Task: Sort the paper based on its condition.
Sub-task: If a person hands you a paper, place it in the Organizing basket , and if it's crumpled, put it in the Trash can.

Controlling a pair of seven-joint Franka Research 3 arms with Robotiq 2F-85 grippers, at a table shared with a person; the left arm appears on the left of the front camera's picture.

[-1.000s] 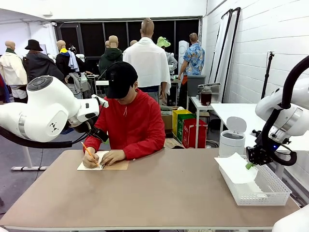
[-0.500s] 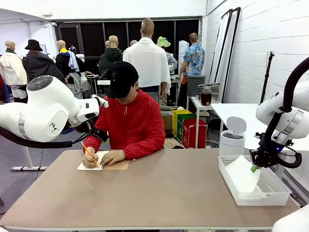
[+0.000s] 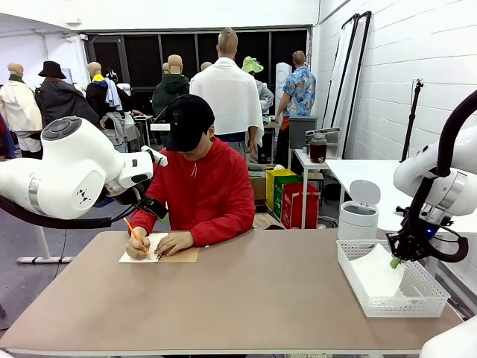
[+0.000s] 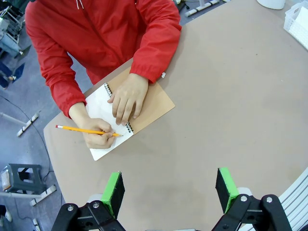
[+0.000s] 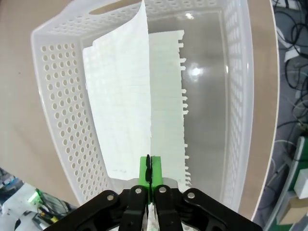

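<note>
The right gripper (image 5: 148,167) pinches its jaws shut on the paper (image 5: 120,96), a thin white sheet over another with a ragged torn edge, inside the perforated plastic basket (image 5: 57,101). The left gripper (image 4: 170,186) holds its jaws open above the smooth tan table (image 4: 231,106).

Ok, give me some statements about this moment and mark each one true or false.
1. The right jaws are shut on a paper sheet inside the white basket. True.
2. The left jaws are shut. False: they stand open above the table.
3. The person writes with a pencil in the notebook. True.
4. The basket stands right beside the notebook. False: they are far apart, and the basket is at the table's right end.
</note>
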